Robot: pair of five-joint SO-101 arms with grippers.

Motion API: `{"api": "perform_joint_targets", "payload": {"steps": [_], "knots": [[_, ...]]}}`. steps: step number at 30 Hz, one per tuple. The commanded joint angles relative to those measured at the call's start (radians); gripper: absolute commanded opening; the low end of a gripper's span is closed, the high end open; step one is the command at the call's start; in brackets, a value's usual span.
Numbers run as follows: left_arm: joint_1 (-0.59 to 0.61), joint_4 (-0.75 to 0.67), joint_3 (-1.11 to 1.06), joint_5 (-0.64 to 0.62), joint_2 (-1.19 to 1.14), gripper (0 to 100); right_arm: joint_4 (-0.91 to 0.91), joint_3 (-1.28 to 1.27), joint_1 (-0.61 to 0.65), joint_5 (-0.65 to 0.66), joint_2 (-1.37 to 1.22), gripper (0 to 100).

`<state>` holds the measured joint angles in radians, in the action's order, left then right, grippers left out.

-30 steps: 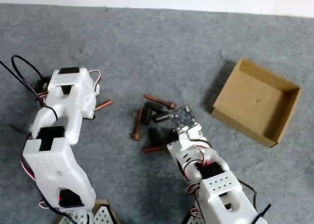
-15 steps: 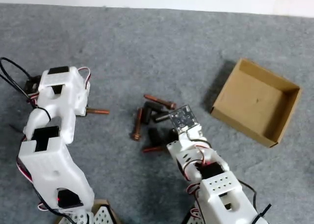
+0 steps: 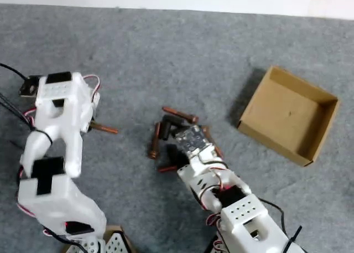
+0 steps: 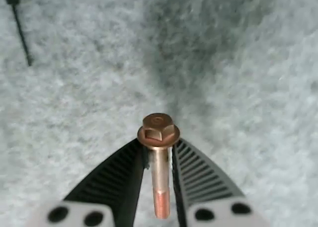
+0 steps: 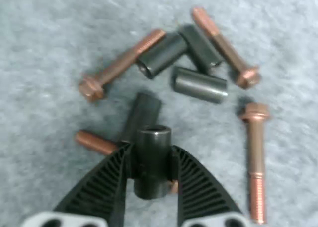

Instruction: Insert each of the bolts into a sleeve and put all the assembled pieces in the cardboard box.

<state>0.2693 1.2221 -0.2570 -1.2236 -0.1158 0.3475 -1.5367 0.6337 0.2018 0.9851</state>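
My left gripper is shut on a copper bolt, whose hex head sticks out past the fingertips. In the high view that bolt juts out level from the left arm, above the grey mat. My right gripper is shut on a black sleeve held upright, its bore facing the camera. It hangs over a pile of loose bolts and black sleeves. The pile lies mid-table. The cardboard box stands open at the right, and its inside looks bare.
Loose bolts lie around the pile, one on its far side, one on its left and one on its right. A black cable crosses the mat near the left arm. Bare mat separates pile and box.
The left arm has swung left with the bolt, away from the pile. The right arm has shifted left over the pile, uncovering a bolt on its right side.
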Motion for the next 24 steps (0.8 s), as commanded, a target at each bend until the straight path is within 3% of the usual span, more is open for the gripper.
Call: {"api": "perform_joint_targets", "payload": {"steps": [1, 6, 12, 16, 21, 24], "knots": [[-0.045, -0.072, -0.111, 0.049, 0.197, 0, -0.022, 0.012, 0.022, 0.009, 0.016, 0.5], [-0.047, -0.199, -0.334, 0.107, 0.473, 0, -0.031, 0.015, 0.051, 0.009, 0.018, 0.5], [-0.124, -0.422, -0.665, 0.157, 0.852, 0, -0.2, 0.01, 0.162, 0.009, 0.016, 0.5], [-0.166, -0.566, -0.891, 0.192, 1.153, 0, -0.22, 0.005, 0.176, 0.009, 0.016, 0.5], [-0.163, -0.646, -1.115, 0.213, 1.581, 1, -0.22, 0.007, 0.176, 0.014, 0.012, 0.5], [-0.168, -0.647, -1.23, 0.253, 1.833, 1, -0.216, 0.005, 0.194, 0.173, 0.008, 0.5]]}}
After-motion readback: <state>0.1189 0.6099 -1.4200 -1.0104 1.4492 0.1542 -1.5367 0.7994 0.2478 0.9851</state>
